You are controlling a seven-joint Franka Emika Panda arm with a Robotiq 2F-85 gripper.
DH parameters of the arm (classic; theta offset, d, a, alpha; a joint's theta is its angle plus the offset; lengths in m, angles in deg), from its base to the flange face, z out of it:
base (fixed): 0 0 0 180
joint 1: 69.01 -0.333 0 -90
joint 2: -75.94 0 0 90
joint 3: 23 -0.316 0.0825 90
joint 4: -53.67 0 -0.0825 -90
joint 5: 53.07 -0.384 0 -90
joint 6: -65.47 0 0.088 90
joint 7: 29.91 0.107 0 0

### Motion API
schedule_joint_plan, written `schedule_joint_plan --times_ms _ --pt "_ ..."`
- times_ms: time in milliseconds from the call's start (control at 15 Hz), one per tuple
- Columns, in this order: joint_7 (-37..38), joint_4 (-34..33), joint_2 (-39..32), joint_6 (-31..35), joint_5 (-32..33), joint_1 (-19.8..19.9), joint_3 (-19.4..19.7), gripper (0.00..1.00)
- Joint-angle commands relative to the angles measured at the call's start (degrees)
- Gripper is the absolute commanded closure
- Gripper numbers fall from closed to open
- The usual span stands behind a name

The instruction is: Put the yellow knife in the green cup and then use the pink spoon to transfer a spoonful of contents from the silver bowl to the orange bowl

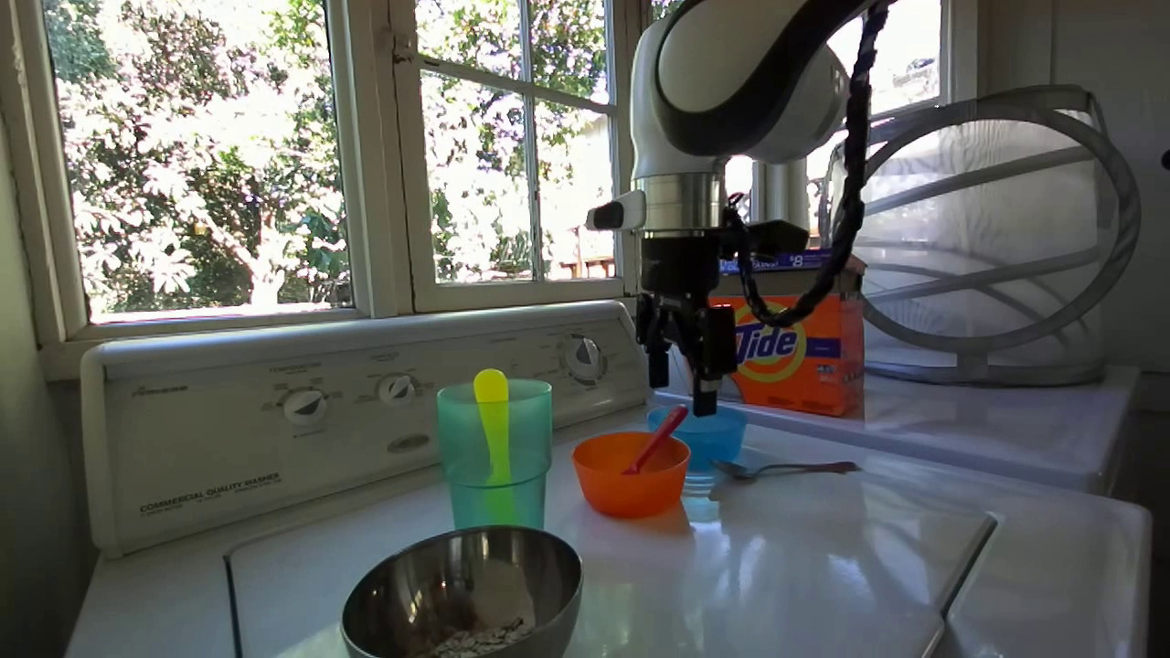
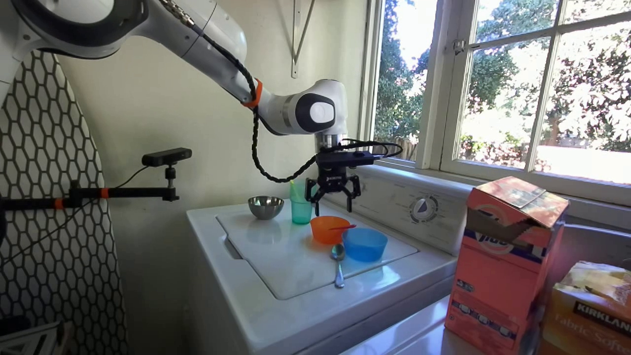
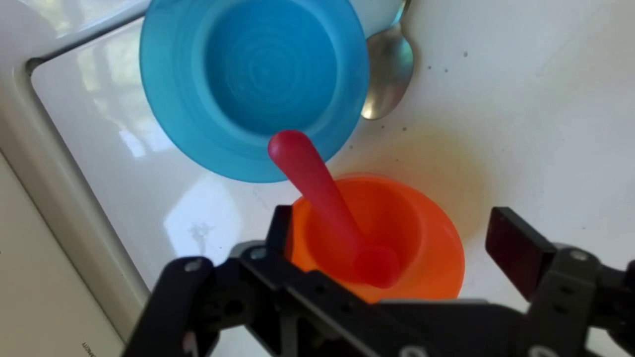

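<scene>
The pink spoon (image 3: 317, 188) is tucked at a slant in the orange bowl (image 3: 402, 213), right below the gripper (image 2: 333, 211), whose jaws are spread wide apart. The spoon's handle is poked over the rim toward the blue cup (image 3: 270, 69), below the jaws on one side, with a metal spoon (image 3: 389, 72) placed right by it. Farther out that way, a Tide box (image 1: 804, 366) is parked on the next surface over. The dishes are all set on a white washer (image 2: 276, 256); a window (image 2: 512, 98) can be seen beyond the jaws. On the jaws' opposite side, the yellow knife (image 1: 491, 386) is stood in the green cup (image 1: 528, 457), rounded end up, and pale flakes (image 1: 484, 637) can be spotted in the silver bowl (image 1: 393, 594), farther out.
</scene>
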Motion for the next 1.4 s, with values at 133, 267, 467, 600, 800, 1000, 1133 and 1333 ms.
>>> schedule_joint_plan --times_ms 133,267,467,600,800,1000,1133,1333 --pt "-6.5 -8.6 -6.7 0.2 1.5 1.5 -0.4 0.00" --pt "-8.5 -11.2 -8.7 -0.7 2.7 1.4 0.0 0.03" --pt "-12.6 -12.1 -9.5 -1.2 3.9 1.7 -0.1 0.11" --pt "-15.3 -11.8 -9.6 -0.5 4.1 1.9 -0.3 0.18" --pt "-17.1 -11.6 -9.8 -0.2 4.7 1.6 0.0 0.36" --pt "-18.6 -10.4 -9.3 -0.1 5.6 1.3 0.3 0.64" --pt "-19.1 -9.4 -8.8 0.3 6.4 1.2 0.5 0.75" --pt "-19.9 -8.6 -8.4 0.6 7.4 1.3 0.5 1.00"
